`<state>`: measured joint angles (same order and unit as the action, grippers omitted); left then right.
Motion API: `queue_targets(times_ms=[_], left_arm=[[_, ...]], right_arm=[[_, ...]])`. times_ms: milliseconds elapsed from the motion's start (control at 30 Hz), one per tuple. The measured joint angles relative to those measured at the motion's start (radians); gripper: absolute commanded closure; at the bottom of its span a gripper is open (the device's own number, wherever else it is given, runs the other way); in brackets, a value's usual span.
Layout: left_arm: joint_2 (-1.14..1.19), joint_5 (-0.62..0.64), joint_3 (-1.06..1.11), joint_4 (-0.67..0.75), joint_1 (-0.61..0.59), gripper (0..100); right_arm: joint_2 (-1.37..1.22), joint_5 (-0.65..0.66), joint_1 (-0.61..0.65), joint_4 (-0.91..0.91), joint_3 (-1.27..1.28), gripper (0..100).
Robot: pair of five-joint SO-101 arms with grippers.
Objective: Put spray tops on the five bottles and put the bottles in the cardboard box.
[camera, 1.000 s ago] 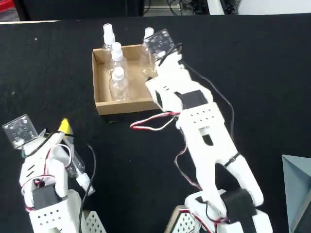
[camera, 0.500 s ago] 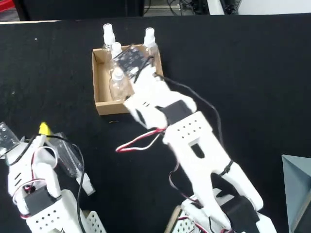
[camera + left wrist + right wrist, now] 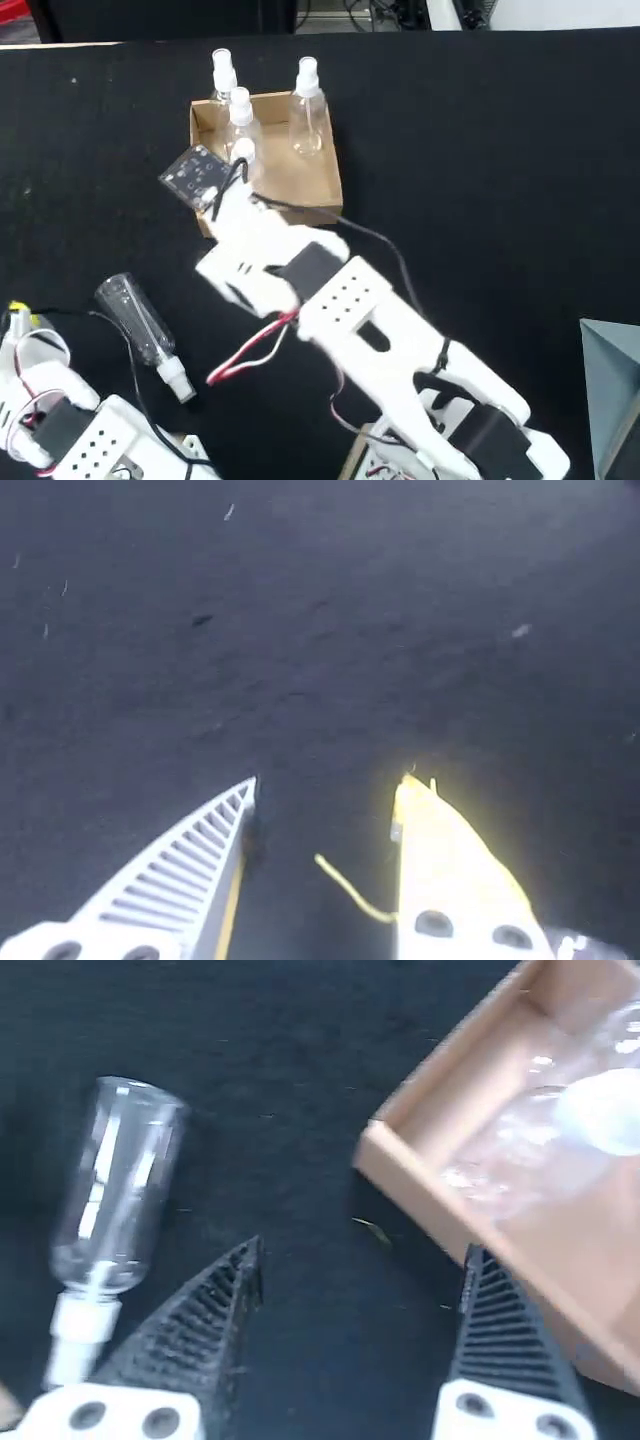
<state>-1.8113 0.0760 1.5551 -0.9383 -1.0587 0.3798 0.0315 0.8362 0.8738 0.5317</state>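
Right jaws: your right gripper (image 3: 362,1250) is spread wide and empty. It hangs over bare table (image 3: 500,150) between the lying bottle and the box's near corner, touching neither.
Left jaws: your left gripper (image 3: 325,785) is spread too, with nothing between the fingers, low over the table at its near left.
Bottle: the bottle (image 3: 135,312) lies on its side near the left arm, well apart from the box. Its white top (image 3: 173,378) points toward the arms' bases. The top looks seated, but you cannot confirm it is screwed home.
Box: the box (image 3: 420,1185) has four bottles (image 3: 307,105) standing upright with tops on. The back-left one may be inside the wall or just behind it; cannot tell.
Weight: judged to be empty clear plastic, so very light and no load on the wrist.
Stiffness: the wall is probably thin and will dent if you clamp hard, so close gently.
Surface: smooth and round. Expect it to roll on the table and to slip or swivel in the jaws.
Hold: take it across the barrel, at the middle or a little toward the shoulder, with the jaws square to its long axis. Avoid the top, which is narrow; a pull there could loosen it.
Risk: if one finger touches first, it will roll away. Straddle it evenly.
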Motion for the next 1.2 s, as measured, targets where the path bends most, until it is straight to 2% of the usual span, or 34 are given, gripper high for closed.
queue_targets(times_ms=[267, 433, 567, 800, 1200], left_arm=[[0.002, 0.0, 0.057, 0.0, -0.075, 79], [0.002, 0.017, 0.057, 0.0, -0.11, 79], [0.002, 0.021, 0.057, 0.0, -0.14, 79], [0.002, 0.021, 0.057, 0.0, -0.167, 79], [0.002, 0.08, 0.057, 0.0, -0.206, 79]], right_arm=[[0.0, -0.068, 0.173, 0.0, 0.0, 73.7], [0.0, -0.101, 0.236, -0.044, 0.0, 73.7], [-0.026, -0.109, 0.247, -0.132, 0.0, 74.0], [-0.216, -0.109, 0.247, -0.296, 0.0, 73.7], [-0.414, -0.11, 0.31, -0.247, -0.129, 73.7]])
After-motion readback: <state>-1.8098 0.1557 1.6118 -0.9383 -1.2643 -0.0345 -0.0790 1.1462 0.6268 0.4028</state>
